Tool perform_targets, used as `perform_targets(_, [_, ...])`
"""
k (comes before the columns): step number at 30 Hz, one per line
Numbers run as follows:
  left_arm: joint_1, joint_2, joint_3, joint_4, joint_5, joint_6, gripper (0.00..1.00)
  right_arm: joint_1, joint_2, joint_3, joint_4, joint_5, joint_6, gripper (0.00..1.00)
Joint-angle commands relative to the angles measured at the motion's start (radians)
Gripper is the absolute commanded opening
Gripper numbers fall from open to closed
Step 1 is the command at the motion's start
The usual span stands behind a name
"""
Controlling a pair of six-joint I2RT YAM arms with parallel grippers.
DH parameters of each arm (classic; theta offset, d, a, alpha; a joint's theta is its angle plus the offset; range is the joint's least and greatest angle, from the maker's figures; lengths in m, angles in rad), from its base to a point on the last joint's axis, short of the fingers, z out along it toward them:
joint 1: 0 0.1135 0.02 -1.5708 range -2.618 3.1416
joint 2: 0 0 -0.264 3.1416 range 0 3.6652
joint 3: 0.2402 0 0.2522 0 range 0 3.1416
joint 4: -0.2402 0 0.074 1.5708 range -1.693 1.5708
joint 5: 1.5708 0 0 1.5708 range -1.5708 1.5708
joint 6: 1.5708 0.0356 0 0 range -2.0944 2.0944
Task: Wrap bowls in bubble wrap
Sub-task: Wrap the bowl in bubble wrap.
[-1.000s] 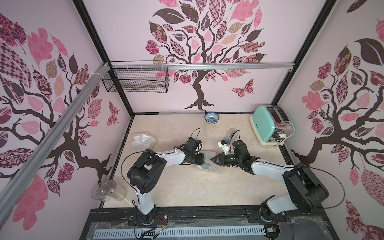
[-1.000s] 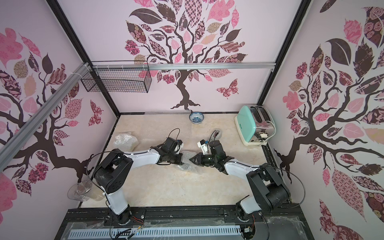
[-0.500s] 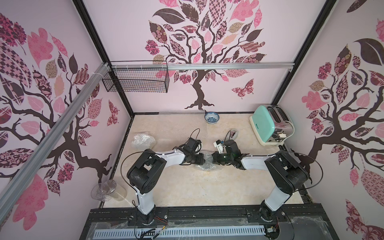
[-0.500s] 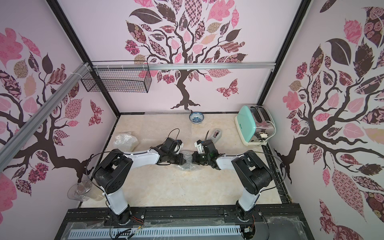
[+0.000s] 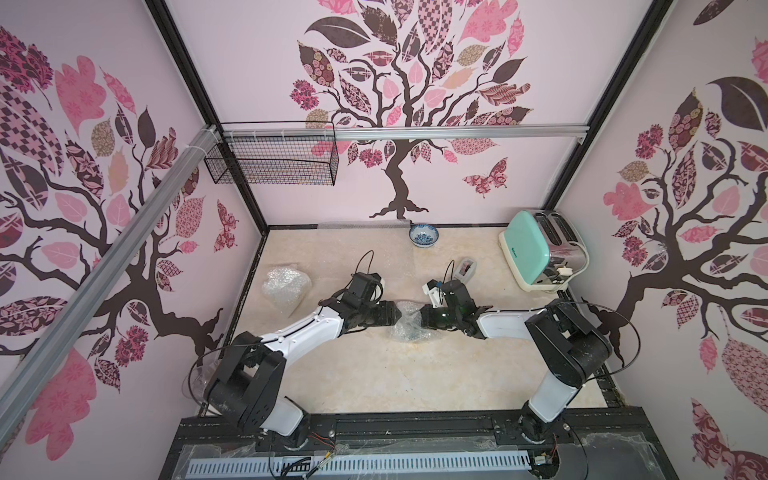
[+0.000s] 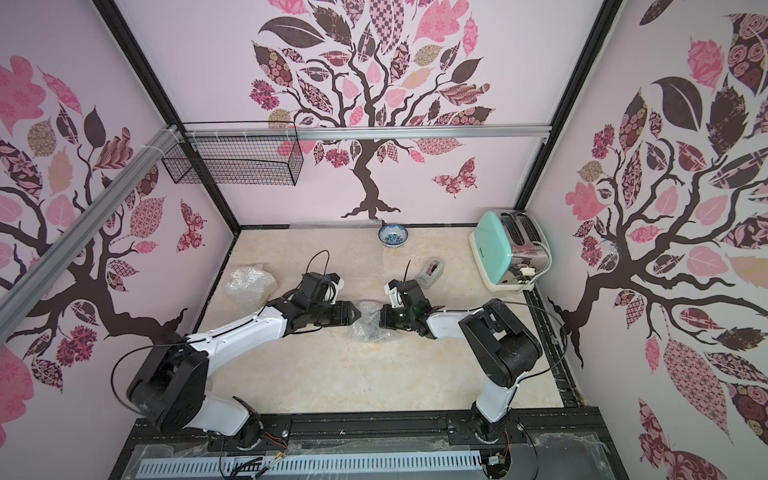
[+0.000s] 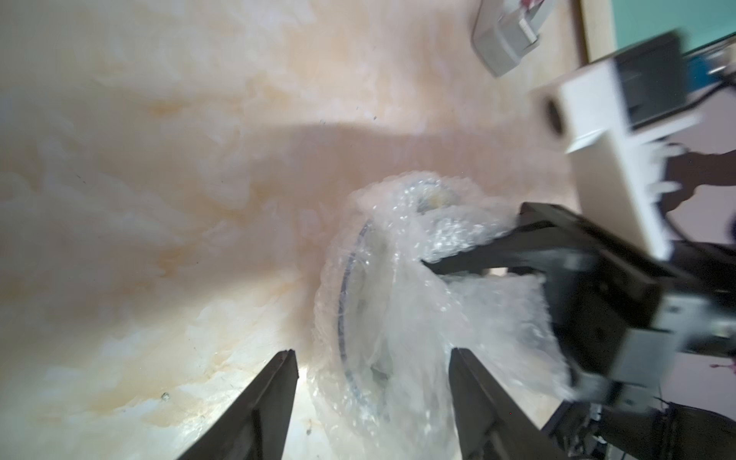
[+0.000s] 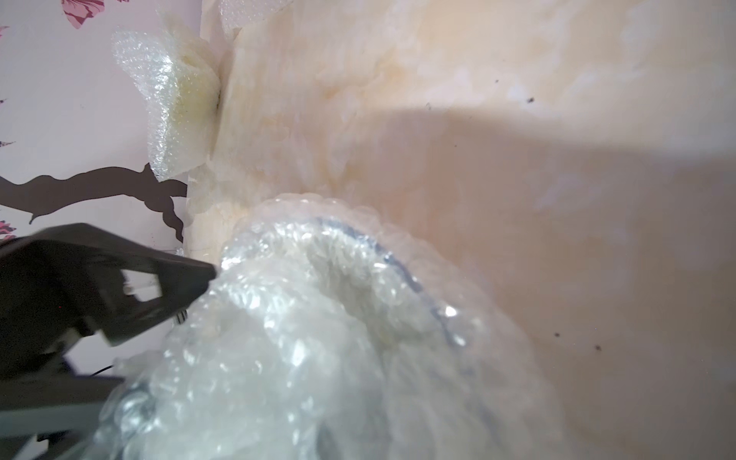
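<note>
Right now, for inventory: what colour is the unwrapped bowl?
Bowl: blue and white, in a top view.

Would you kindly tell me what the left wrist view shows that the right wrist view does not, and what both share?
Only the left wrist view shows the right pincer shut on the bubble wrap, a small grey object and a strip of the teal toaster. Only the right wrist view shows a separate bubble-wrap bundle beside the wall. Both show the left pincer open and the partly wrapped bowl on the marbled table.
</note>
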Motion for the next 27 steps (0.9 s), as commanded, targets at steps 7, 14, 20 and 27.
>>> perform_targets(7, [-0.001,0.014,0.153,-0.153,0.086,-0.002,0.71,0.012,0.003,0.026,-0.096,0.047,-0.049,0.02])
perform_targets(14, [-0.055,0.096,0.145,-0.154,0.074,0.018,0.73,0.02,0.004,0.036,-0.099,0.046,-0.054,0.03])
perform_targets(20, [-0.059,0.145,0.167,-0.145,0.072,0.016,0.74,0.027,0.009,0.039,-0.106,0.042,-0.061,0.04])
perform_targets(27, [-0.06,0.244,0.19,-0.206,0.015,0.044,0.74,0.031,0.009,0.045,-0.115,0.042,-0.065,0.04])
